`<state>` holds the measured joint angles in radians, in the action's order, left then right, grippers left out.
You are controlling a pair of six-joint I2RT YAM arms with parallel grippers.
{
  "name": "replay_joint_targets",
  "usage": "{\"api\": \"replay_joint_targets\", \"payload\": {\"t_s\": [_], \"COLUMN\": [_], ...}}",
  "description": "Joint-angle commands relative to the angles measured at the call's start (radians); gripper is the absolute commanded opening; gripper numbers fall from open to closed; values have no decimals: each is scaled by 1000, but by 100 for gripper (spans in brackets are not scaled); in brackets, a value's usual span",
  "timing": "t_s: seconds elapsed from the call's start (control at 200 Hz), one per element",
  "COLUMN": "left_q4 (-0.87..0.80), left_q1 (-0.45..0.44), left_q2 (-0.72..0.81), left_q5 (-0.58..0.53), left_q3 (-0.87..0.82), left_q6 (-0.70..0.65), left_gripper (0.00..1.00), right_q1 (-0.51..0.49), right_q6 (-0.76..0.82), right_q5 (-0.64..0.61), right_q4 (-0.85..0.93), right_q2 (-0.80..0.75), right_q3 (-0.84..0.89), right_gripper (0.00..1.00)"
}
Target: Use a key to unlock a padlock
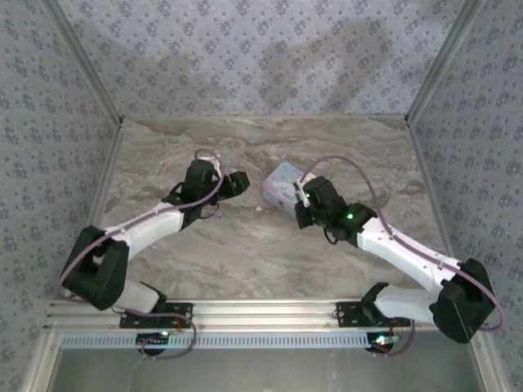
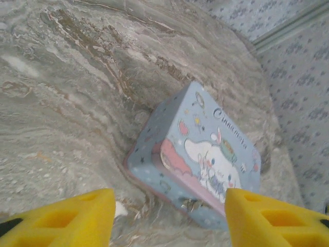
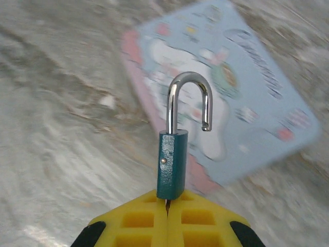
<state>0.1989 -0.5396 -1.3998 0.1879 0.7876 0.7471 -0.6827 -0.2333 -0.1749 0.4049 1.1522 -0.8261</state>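
Marbled tabletop [image 1: 204, 261] below, grey-beige with brown veins, matte. Near its middle, a touch toward the far edge: a flat rectangular tin box [image 2: 205, 154] with rounded corners, a pastel blue lid, a pink band and a white cartoon figure. Small metal clasp [image 2: 193, 205] on its side wall. Tiny white fleck [image 2: 121, 208] on the marble just beside the tin's corner.

And there, the padlock [image 3: 171, 164]: narrow teal-blue body, speckled paint, one small rivet on its edge. Chrome shackle [image 3: 189, 98] bent like a hook, short leg hanging free of the body, so sprung open. Hanging from a thin key pinched in the right gripper [image 3: 167, 213], ribbed yellow fingers pressed together on it. Held above the marble, with the tin just behind it.

Right arm [image 1: 400, 245] reaching in from the near right corner, wrist angled toward the tin's right side. Left arm [image 1: 155, 224] stretched out from the near left corner. Left gripper [image 1: 237, 184] just short of the tin's left side, yellow fingers [image 2: 67, 221] spread wide, nothing between them, tilted down at the lid.

Hard to make out: tin smeared with blur behind the lock in the right wrist view. Key mostly buried between the pads. Lid lettering only partly legible.
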Motion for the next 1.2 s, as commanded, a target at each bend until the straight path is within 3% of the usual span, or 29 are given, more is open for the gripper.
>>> {"api": "replay_joint_targets", "payload": {"t_s": [0.0,0.075,0.155,0.425,0.75,0.949,1.124,1.144,1.154,1.159,1.194], "left_q4": [-102,-132,-138,-177,-218,-245,-350,-367,-377,-381,-414], "left_q1": [-25,-38,-51,-61,-59,-56,-29,-23,-20,-19,-7], "left_q2": [67,102,134,190,226,240,248,250,252,252,254], "left_q5": [-81,-110,-133,-176,-206,-230,-261,-267,-270,-273,-295], "left_q3": [-28,-48,-77,-112,-115,-110,-54,-44,-39,-36,-19], "left_q6": [-72,-81,-82,-81,-94,-97,-106,-109,-111,-111,-113], "left_gripper": [63,67,97,98,98,98,98,98,98,98,98], "right_q1": [79,167,267,432,471,474,486,487,488,488,489], "right_q6": [-161,-223,-274,-324,-360,-373,-355,-350,-346,-344,-334], "right_q5": [-62,-38,-5,57,61,47,8,1,-3,-5,-24], "right_q4": [122,149,191,211,146,180,271,278,281,282,291], "right_q2": [-54,-86,-80,56,232,231,154,144,139,138,129], "right_q3": [60,94,108,116,107,73,-4,-17,-23,-25,-48], "right_gripper": [0,0,0,0,0,34,52,67,90,95,100]}}
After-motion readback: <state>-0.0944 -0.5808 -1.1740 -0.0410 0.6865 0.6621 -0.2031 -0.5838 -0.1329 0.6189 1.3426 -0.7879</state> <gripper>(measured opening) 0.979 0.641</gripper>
